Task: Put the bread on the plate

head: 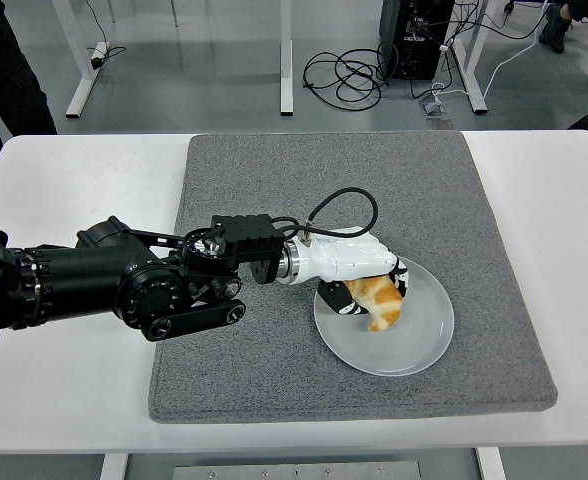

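The bread, an orange-brown piece, is seen just right of the frame's centre, held over the middle of the plate and apparently touching or nearly touching its surface; whether its weight is already borne by the plate cannot be told. It is gripped by the left hand, whose white shell covers it from above while the fingers are curled around its upper end, so the hand is closed on the bread, not spread. The plate, pale and translucent, lies on the grey mat toward the lower right of it, and the mat lies on the white table. The chief risk is judged to lie in the release: if the fingers are opened while the bread is tilted, it may be rolled toward the plate's left rim, well inside which it hangs, and be tipped onto the mat. The bread may also be dragged off as the hand is withdrawn toward the left of the frame, should a fingertip stay caught in the soft crust. The light plate could be nudged or lifted at its edge by the lower fingers, which are seen close to the rim. The right arm is not seen. A person's dark clothing is seen at the upper left edge.
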`<move>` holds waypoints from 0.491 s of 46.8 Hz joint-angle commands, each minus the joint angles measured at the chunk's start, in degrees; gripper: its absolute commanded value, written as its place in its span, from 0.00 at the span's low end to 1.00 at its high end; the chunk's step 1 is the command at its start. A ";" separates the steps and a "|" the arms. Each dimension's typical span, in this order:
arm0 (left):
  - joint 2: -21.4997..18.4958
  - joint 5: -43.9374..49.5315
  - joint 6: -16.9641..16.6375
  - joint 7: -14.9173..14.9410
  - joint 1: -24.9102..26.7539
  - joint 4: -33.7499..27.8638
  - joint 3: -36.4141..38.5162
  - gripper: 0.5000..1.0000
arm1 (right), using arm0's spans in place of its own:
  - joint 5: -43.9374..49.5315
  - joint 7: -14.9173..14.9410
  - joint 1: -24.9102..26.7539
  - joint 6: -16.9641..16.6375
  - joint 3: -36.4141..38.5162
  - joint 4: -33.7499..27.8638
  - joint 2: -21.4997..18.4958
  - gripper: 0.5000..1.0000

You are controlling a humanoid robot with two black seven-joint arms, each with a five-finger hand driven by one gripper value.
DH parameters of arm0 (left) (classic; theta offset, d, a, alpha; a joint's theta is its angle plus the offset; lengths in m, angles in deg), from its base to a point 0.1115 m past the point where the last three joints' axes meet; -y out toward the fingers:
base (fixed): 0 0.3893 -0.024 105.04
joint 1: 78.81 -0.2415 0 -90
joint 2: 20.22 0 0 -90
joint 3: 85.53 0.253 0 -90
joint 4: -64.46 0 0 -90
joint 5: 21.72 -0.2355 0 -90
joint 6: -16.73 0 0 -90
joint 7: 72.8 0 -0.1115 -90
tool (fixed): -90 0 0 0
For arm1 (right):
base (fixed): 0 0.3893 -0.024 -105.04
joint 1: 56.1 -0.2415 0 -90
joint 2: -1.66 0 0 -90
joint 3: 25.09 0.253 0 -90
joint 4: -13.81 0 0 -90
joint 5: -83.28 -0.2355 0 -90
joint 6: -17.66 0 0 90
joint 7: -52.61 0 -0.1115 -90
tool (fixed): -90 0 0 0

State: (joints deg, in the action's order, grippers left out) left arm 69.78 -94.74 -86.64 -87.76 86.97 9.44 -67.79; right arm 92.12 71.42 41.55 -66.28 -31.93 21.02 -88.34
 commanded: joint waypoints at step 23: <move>0.00 1.30 1.06 0.11 -0.01 -0.09 -0.61 0.94 | -0.05 0.00 0.00 0.00 -0.02 0.00 0.00 1.00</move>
State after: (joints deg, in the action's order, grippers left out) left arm 69.78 -93.44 -85.81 -87.65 86.62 9.42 -68.39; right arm 92.12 71.42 41.55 -66.28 -31.95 21.02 -88.34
